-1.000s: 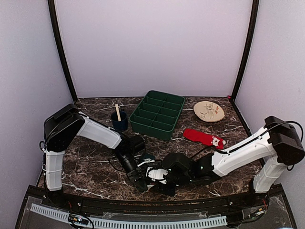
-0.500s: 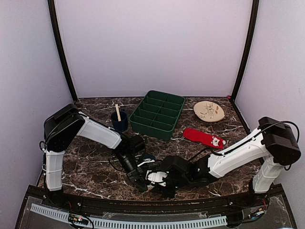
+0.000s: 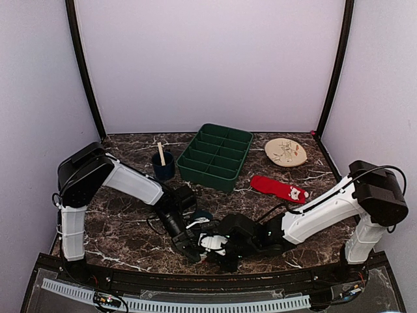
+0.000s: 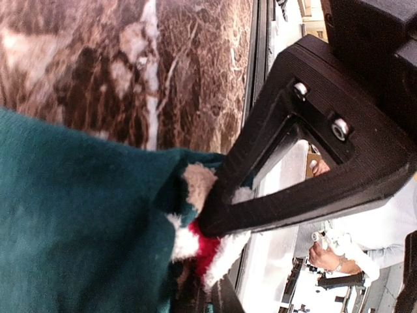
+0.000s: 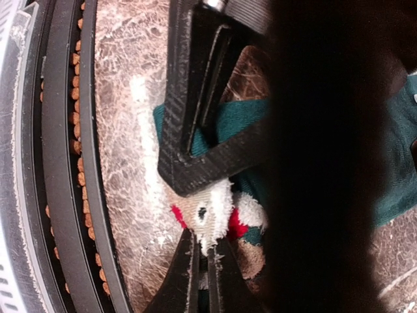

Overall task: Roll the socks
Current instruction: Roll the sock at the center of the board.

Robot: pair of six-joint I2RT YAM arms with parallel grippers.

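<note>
- We are viewing a dark, white-veined marble table (image 3: 124,244) enclosed by pale walls.
- Both arms are reaching low, meeting near the front edge.
- The soft teal sock (image 4: 78,215) is lying bunched there, while the red sock (image 3: 279,188) is lying flat, well apart.
- The left gripper (image 3: 191,252) and right gripper (image 3: 210,243) are pinching closed on the teal sock's fuzzy white cuff.

Teal sock (image 4: 78,215): one. Red sock (image 3: 279,188): one. Green compartment tray (image 3: 205,175): one. Plate (image 3: 285,151): one. Blue cup (image 3: 163,167): one. Wooden stick (image 3: 161,154): one.

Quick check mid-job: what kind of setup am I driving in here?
Probably a lab test booth: plain walls enclosing a marble-patterned table, a cable track along its near edge, and staged props such as the green tray.
</note>
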